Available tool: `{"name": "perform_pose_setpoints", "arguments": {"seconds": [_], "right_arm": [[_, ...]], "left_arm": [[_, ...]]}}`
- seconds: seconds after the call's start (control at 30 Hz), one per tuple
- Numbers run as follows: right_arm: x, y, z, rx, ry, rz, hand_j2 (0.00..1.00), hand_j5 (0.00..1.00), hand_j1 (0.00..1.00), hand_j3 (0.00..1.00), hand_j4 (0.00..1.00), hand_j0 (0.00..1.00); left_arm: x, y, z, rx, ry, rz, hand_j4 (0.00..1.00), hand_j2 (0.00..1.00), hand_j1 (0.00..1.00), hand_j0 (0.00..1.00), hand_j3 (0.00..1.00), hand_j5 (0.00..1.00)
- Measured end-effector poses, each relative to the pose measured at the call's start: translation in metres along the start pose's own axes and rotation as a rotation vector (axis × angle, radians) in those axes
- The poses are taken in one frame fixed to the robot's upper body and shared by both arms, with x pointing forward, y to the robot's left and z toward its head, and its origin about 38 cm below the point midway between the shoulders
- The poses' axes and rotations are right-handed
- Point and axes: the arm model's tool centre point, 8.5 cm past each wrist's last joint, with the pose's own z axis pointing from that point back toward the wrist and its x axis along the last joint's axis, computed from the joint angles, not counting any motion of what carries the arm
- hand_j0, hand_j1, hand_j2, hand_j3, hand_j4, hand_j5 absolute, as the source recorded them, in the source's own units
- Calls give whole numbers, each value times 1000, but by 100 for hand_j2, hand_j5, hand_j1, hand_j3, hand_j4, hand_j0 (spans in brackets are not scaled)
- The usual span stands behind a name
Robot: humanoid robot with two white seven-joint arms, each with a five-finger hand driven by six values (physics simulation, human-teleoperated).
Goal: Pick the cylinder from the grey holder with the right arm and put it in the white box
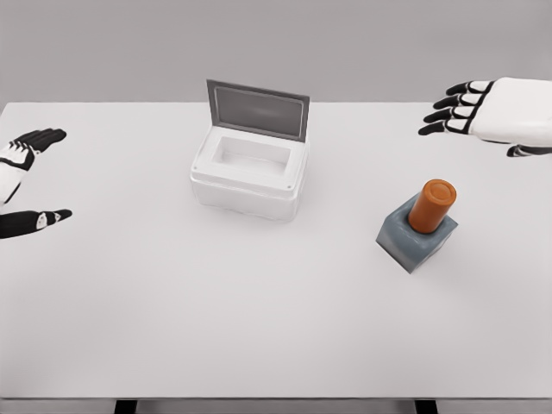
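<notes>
An orange cylinder [431, 205] stands upright in a grey holder [414, 242] at the table's right side. A white box [249, 173] sits in the middle of the table with its grey lid [257, 109] raised at the back and its inside empty. My right hand [457, 107] hovers at the upper right, beyond and above the cylinder, fingers spread and holding nothing. My left hand [30, 177] shows at the left edge, fingers relaxed and empty.
The white table [216, 319] spans the view, its front edge near the bottom of the picture. A plain grey wall lies behind it.
</notes>
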Motion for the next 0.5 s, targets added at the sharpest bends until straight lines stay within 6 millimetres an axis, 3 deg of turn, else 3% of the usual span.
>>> {"name": "perform_pose_setpoints", "arguments": {"seconds": [0.1,0.2,0.4,0.5], "right_arm": [[-2,-7,4,-10,9,13,100,100,100,100,100,100],[-4,-2,17,29,23,6,100,100,100,100,100,100],[9,-3,21,-72,-125,-222,100,100,100,100,100,100],[16,5,16,-73,-174,-289,100,100,100,100,100,100]], "left_arm": [[0,-1,0,-6,-1,-6,100,100,100,100,100,100],[1,-1,-1,-9,-3,-12,100,100,100,100,100,100],[1,-2,-1,-14,-4,-21,100,100,100,100,100,100],[1,-2,-1,-17,-4,-24,100,100,100,100,100,100]]}}
